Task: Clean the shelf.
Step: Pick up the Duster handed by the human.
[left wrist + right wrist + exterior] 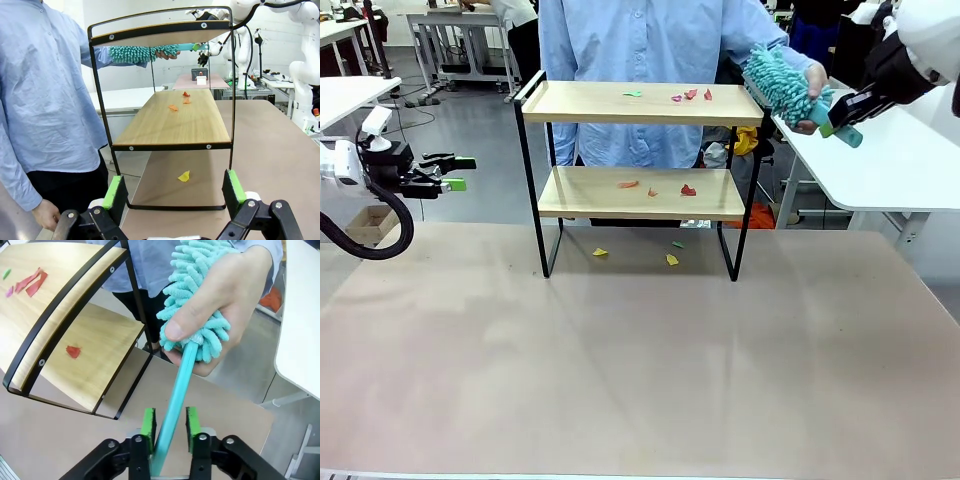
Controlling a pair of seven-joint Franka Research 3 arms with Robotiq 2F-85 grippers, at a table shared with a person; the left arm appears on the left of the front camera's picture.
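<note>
The brown worktop [640,380] runs across the front view, with a person [640,40] in a light blue shirt standing behind the middle of its far edge. The shelf [630,102] stands upright near that far edge, about midway between the left and right edges, with its two wooden boards level in the black frame.

The left gripper [460,172] hangs beyond the worktop's left edge, well apart from the shelf. Its jaws are spread wide with nothing between them. In its wrist view the green pads [116,192] frame the shelf's end.

The right gripper [835,115] is high beyond the far right corner, its jaws closing on the teal handle of a fluffy duster [782,82]. The person's hand [810,100] grips the same duster where the mop head meets the handle.

Small scraps, which look like paper, lie scattered. A green scrap [633,93] and three reddish ones [691,94] are on the top board. Orange and red bits [688,190] are on the lower board. Two yellow pieces [600,252] and a green piece lie on the worktop under the shelf.
</note>
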